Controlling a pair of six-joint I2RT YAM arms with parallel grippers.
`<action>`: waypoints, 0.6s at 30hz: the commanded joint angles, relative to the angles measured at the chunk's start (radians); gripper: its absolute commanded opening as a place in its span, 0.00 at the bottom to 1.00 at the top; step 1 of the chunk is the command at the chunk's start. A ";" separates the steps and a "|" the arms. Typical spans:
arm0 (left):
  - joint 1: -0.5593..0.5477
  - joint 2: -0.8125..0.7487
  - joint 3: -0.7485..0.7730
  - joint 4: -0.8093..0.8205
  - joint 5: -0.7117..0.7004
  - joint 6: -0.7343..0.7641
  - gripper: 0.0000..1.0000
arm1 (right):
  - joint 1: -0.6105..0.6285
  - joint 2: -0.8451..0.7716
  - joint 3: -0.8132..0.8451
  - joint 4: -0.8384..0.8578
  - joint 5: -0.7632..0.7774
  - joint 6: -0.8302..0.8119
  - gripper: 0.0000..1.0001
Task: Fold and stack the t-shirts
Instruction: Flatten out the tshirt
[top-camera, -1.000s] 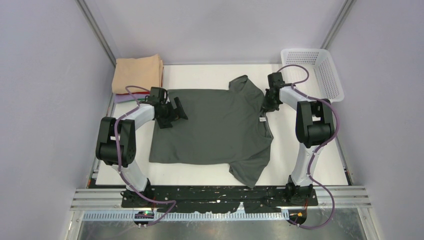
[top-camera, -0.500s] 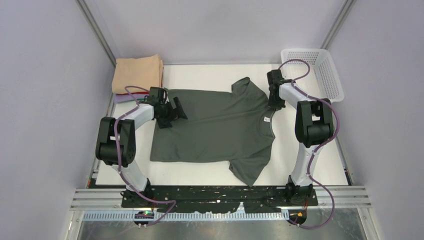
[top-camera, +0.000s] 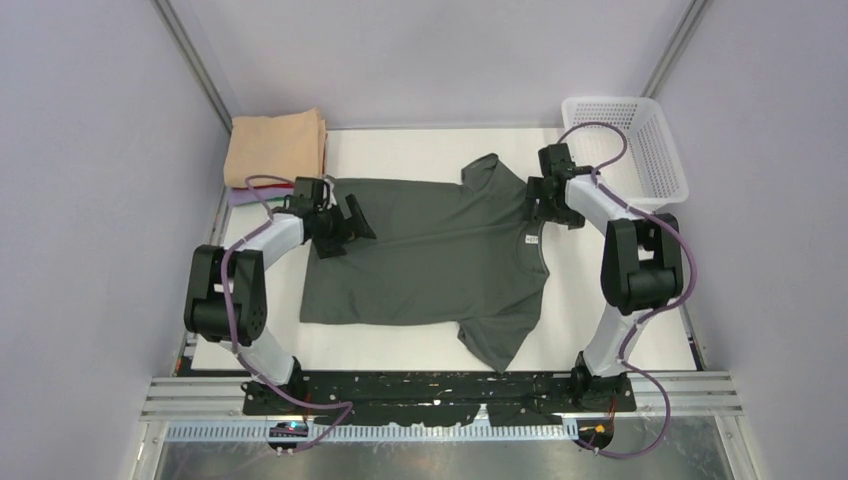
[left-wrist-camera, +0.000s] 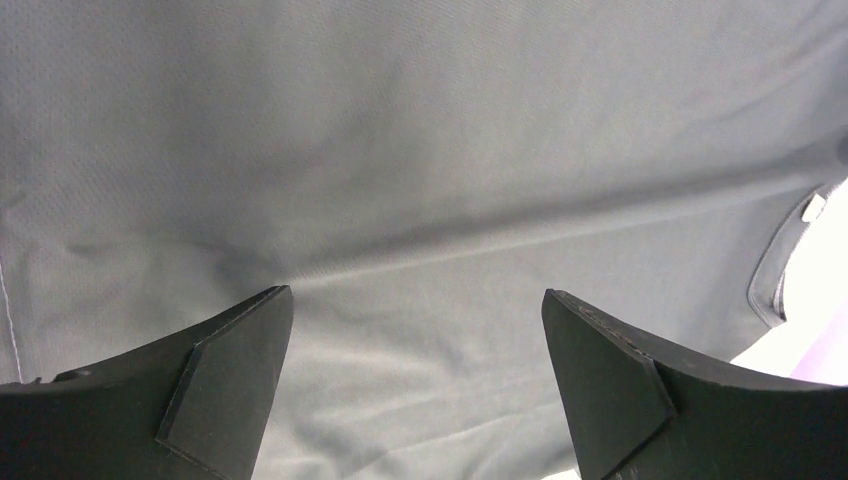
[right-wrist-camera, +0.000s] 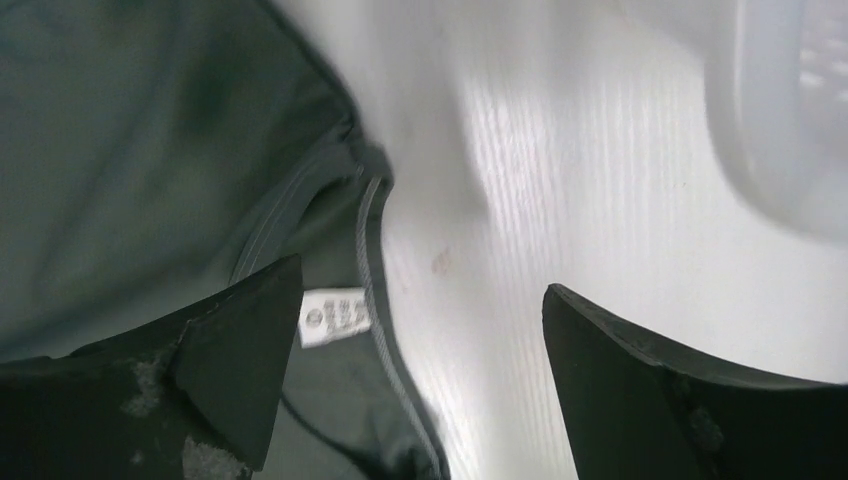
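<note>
A dark charcoal-grey t-shirt (top-camera: 430, 260) lies spread flat on the white table, neck toward the right, with a small white neck label (right-wrist-camera: 332, 315). My left gripper (top-camera: 347, 228) hovers open over the shirt's far-left hem corner, and in the left wrist view only grey cloth (left-wrist-camera: 420, 180) shows between its fingers (left-wrist-camera: 235, 380). My right gripper (top-camera: 538, 208) stands open over the neckline by the far shoulder, holding nothing. Its jaws straddle the collar edge (right-wrist-camera: 375, 260) and bare table. A folded peach-tan t-shirt (top-camera: 275, 145) tops a stack at the far left, with a lavender edge (top-camera: 240, 196) beneath.
A white plastic mesh basket (top-camera: 632, 145) stands at the far right corner, and its rim (right-wrist-camera: 790, 110) shows close by in the right wrist view. Bare white table (top-camera: 420, 150) lies behind the shirt. Grey walls enclose the table on three sides.
My right gripper was shut on the shirt near the far shoulder and has opened and let go. The shirt's neck side has shifted slightly right. The left gripper has stayed open.
</note>
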 joint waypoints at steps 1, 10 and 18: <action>-0.019 -0.148 -0.033 0.040 0.027 0.001 1.00 | 0.049 -0.214 -0.127 0.050 -0.107 0.053 0.96; -0.075 -0.360 -0.246 0.046 -0.011 -0.049 1.00 | 0.231 -0.530 -0.459 0.125 -0.320 0.112 0.96; -0.105 -0.397 -0.417 0.145 -0.034 -0.103 1.00 | 0.264 -0.516 -0.619 0.201 -0.367 0.127 0.95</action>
